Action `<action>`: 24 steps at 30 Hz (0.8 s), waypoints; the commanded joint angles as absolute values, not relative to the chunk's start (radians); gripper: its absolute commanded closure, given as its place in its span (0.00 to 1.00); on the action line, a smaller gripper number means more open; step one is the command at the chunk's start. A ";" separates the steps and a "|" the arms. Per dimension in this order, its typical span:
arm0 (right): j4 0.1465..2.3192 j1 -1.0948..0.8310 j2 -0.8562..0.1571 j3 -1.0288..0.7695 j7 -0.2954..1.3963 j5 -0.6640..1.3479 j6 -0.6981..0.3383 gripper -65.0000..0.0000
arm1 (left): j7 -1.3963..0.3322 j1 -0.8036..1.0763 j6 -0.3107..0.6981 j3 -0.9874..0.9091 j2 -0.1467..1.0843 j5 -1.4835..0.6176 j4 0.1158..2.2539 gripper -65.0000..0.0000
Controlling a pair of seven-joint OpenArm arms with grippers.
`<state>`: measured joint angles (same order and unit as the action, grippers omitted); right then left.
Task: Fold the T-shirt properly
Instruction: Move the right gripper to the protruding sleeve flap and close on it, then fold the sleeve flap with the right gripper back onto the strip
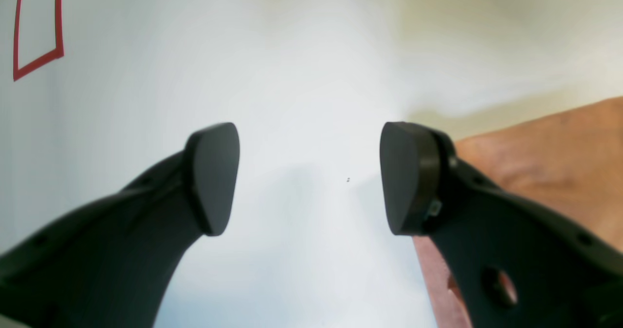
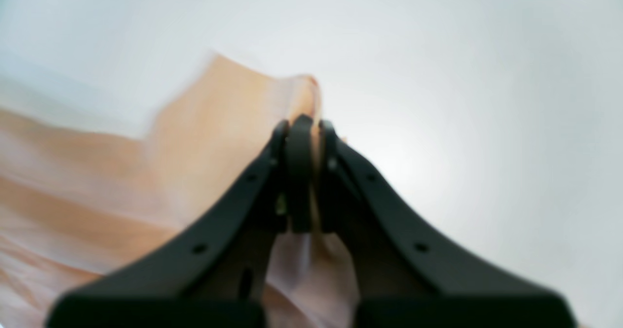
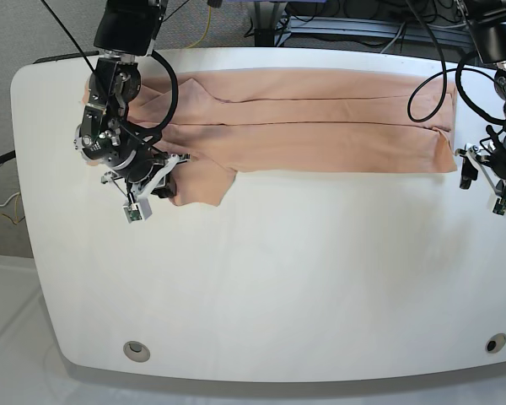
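Right arm's black jaws are pinched tight on a flap of the peach-pink soft cotton T-shirt, which lies as a long folded band along the white rounded surface's far edge. Over by its right end, the left arm's black jaws hang wide apart, holding nothing.

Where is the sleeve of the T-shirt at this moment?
In the base view the sleeve lies on the left of the white table, below the long folded T-shirt, and the shut right gripper pinches its edge.
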<state>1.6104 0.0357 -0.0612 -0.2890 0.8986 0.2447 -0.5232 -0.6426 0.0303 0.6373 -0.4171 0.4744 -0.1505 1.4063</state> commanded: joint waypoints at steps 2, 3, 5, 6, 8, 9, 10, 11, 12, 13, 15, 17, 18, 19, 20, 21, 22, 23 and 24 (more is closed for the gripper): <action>1.655 0.048 -0.067 -0.291 0.912 0.268 -0.526 1.00 | -0.625 0.015 0.636 -0.423 0.499 -0.159 1.422 0.36; 1.662 0.042 -0.065 -0.291 0.918 0.268 -0.526 1.00 | -0.625 0.015 0.636 -0.423 0.499 -0.159 1.422 0.36; 1.679 0.030 -0.065 -0.291 0.926 0.268 -0.526 1.00 | -0.625 0.015 0.636 -0.423 0.499 -0.159 1.420 0.36; 1.690 0.025 -0.065 -0.291 0.928 0.268 -0.526 1.00 | -0.625 0.015 0.636 -0.423 0.499 -0.159 1.420 0.36; 1.721 0.013 -0.064 -0.291 0.929 0.268 -0.526 1.00 | -0.625 0.015 0.636 -0.421 0.499 -0.159 1.419 0.36; 1.736 0.005 -0.064 -0.291 0.931 0.269 -0.526 1.00 | -0.625 0.015 0.636 -0.421 0.499 -0.159 1.419 0.36; 1.755 -0.005 -0.064 -0.291 0.938 0.269 -0.526 1.00 | -0.625 0.015 0.636 -0.421 0.499 -0.159 1.419 0.36; 1.767 -0.010 -0.064 -0.291 0.946 0.269 -0.526 1.00 | -0.625 0.015 0.636 -0.421 0.499 -0.159 1.419 0.36; 1.782 -0.018 -0.062 -0.291 0.957 0.269 -0.526 1.00 | -0.625 0.015 0.636 -0.421 0.499 -0.159 1.419 0.36; 1.797 -0.024 -0.062 -0.291 0.969 0.269 -0.527 1.00 | -0.625 0.015 0.636 -0.421 0.499 -0.159 1.419 0.36; 1.825 -0.036 -0.053 -0.291 0.992 0.269 -0.529 1.00 | -0.625 0.015 0.636 -0.420 0.499 -0.159 1.419 0.36; 1.851 -0.053 -0.047 -0.291 1.007 0.269 -0.530 1.00 | -0.624 0.015 0.636 -0.420 0.499 -0.159 1.417 0.36; 1.868 -0.064 -0.047 -0.291 1.012 0.268 -0.530 1.00 | -0.624 0.015 0.636 -0.418 0.498 -0.159 1.417 0.36; 1.882 -0.073 -0.047 -0.291 1.012 0.268 -0.530 1.00 | -0.624 0.015 0.636 -0.418 0.498 -0.159 1.417 0.36; 1.897 -0.082 -0.045 -0.291 1.013 0.268 -0.529 1.00 | -0.624 0.015 0.636 -0.418 0.498 -0.159 1.417 0.36; 1.913 -0.091 -0.045 -0.291 1.013 0.268 -0.529 1.00 | -0.624 0.015 0.636 -0.418 0.498 -0.159 1.417 0.36; 1.920 -0.097 -0.045 -0.291 1.013 0.268 -0.527 1.00 | -0.624 0.015 0.634 -0.418 0.498 -0.159 1.417 0.36; 1.934 -0.107 -0.045 -0.291 1.013 0.268 -0.527 1.00 | -0.624 0.015 0.634 -0.417 0.498 -0.159 1.417 0.36; 1.942 -0.113 -0.045 -0.291 1.015 0.269 -0.527 1.00 | -0.624 0.015 0.634 -0.417 0.498 -0.159 1.417 0.36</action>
<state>1.9022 -0.1169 -0.0395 -0.2890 1.0332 0.2588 -0.5274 -0.6403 0.0303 0.6369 -0.4114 0.4744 -0.1505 1.4040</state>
